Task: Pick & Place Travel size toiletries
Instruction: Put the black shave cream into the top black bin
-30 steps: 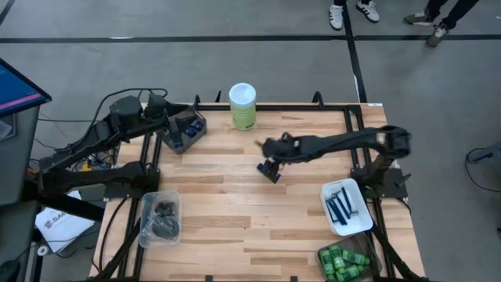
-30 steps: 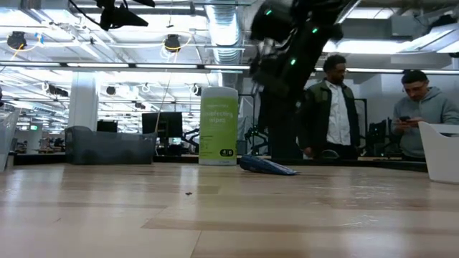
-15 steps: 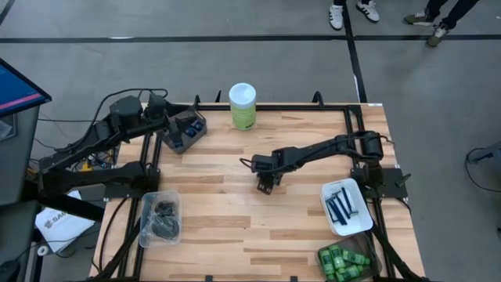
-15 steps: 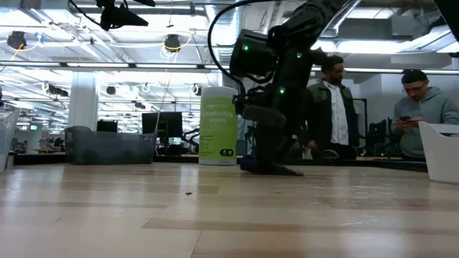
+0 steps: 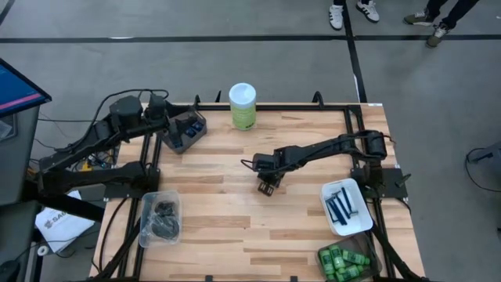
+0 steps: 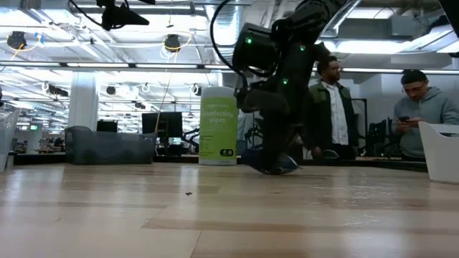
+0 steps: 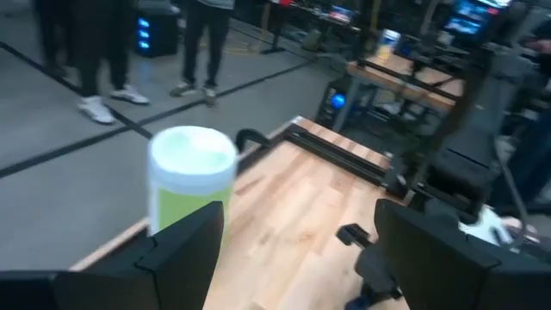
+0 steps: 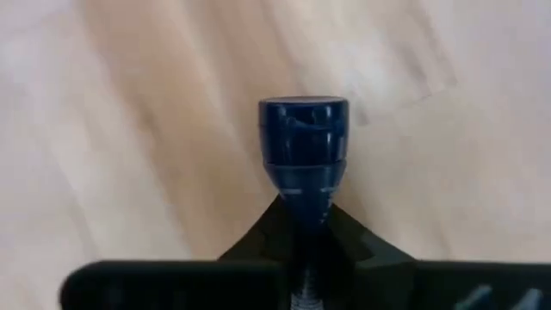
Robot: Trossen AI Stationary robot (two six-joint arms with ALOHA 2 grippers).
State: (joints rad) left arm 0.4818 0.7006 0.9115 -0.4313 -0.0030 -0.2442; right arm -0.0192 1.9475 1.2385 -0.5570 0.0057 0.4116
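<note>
A short dark navy tube is at the middle of the table, and my right gripper is shut on it. In the low view a blue bit of the tube shows beside the gripper, just above the wood. My left gripper stands open at the table's far left, over a grey bin that holds more navy tubes. It touches nothing. My right gripper pinches the tube's body between its two fingers, just behind the cap. The round cap end sticks out past the fingertips. The fingers come from above and point down at the table. Whether the tube is clear of the wood, I cannot tell.
A tall green canister with a white lid stands at the far edge. A clear bin of black discs is near left. A white tray of razors and a bin of green bottles are near right. People stand beyond the table.
My right gripper has come down from above the table onto the navy tube, moving a little toward the near edge, and has taken hold of it. The tube lay flat on the wood before. Now its visible end sits slightly higher beside the fingers.
</note>
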